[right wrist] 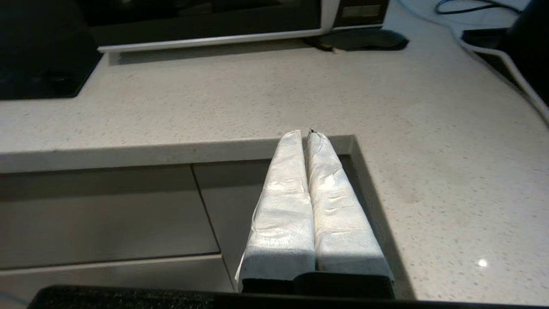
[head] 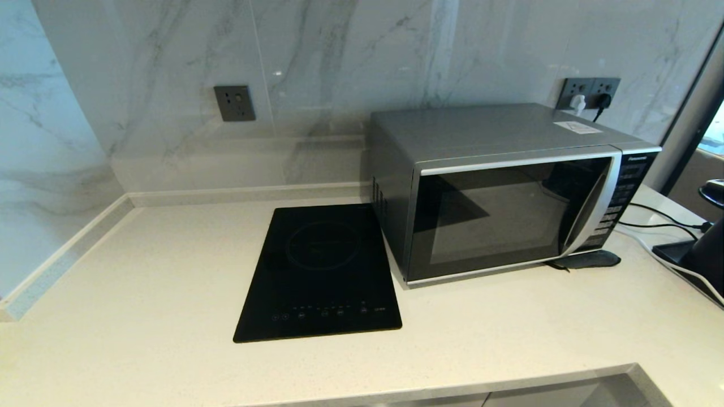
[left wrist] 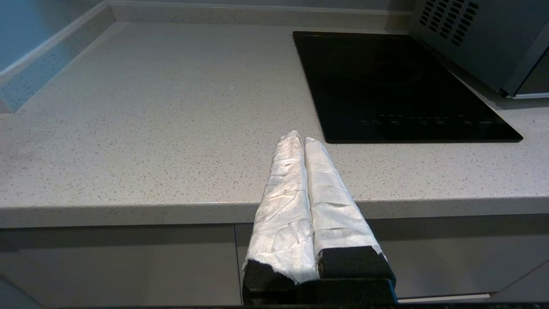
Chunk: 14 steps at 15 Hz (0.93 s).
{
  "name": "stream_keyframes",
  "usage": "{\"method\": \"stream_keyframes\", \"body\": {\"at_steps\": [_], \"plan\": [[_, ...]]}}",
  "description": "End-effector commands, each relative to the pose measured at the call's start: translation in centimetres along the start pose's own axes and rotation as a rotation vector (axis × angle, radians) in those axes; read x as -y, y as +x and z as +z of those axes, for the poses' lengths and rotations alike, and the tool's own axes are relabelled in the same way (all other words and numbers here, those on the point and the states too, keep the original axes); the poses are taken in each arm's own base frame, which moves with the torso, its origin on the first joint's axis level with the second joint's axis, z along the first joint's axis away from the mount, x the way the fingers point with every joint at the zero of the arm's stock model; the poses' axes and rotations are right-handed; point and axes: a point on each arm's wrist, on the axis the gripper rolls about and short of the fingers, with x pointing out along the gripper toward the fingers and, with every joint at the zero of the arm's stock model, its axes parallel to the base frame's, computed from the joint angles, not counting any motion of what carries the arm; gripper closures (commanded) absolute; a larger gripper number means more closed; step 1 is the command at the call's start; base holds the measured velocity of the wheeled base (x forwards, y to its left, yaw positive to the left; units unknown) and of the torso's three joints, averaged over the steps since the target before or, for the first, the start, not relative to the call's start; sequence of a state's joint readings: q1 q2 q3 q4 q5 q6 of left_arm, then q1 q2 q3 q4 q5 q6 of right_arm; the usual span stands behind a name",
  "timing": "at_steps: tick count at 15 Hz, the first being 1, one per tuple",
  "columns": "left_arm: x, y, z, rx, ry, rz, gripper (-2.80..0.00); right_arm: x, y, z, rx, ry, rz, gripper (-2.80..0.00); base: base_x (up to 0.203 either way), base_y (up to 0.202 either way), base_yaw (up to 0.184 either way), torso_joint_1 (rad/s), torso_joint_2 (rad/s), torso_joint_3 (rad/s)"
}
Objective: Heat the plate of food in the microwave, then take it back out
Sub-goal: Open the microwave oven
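Observation:
The silver-grey microwave stands at the back right of the counter, its dark glass door closed and its curved handle on the right side. The plate of food is not in any view. My left gripper hangs shut in front of the counter's front edge, left of the hob, its white-wrapped fingers pressed together with nothing between them. My right gripper is also shut and empty, held before the counter's front edge near an inner corner of it, well short of the microwave. Neither arm shows in the head view.
A flat black induction hob lies left of the microwave. A dark flat object rests at the microwave's front right foot. Cables and a black appliance sit at the far right. Grey cabinet fronts run below the counter.

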State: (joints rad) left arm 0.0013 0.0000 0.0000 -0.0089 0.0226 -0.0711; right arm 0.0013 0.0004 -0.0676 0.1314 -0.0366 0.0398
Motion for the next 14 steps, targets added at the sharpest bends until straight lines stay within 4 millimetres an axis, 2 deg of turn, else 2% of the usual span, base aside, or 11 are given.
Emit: {"method": "stream_keyframes", "body": {"at_steps": [1, 14], "plan": [[0.00, 0.01, 0.01, -0.001, -0.001, 0.001, 0.00, -0.04, 0.27, -0.56, -0.007, 0.006, 0.024, 0.00, 0.000, 0.000, 0.000, 0.000, 0.00, 0.000], [0.00, 0.01, 0.01, -0.001, -0.001, 0.001, 0.00, 0.00, 0.29, -0.56, -0.005, 0.084, 0.007, 0.00, 0.000, 0.000, 0.000, 0.000, 0.00, 0.000]]}}
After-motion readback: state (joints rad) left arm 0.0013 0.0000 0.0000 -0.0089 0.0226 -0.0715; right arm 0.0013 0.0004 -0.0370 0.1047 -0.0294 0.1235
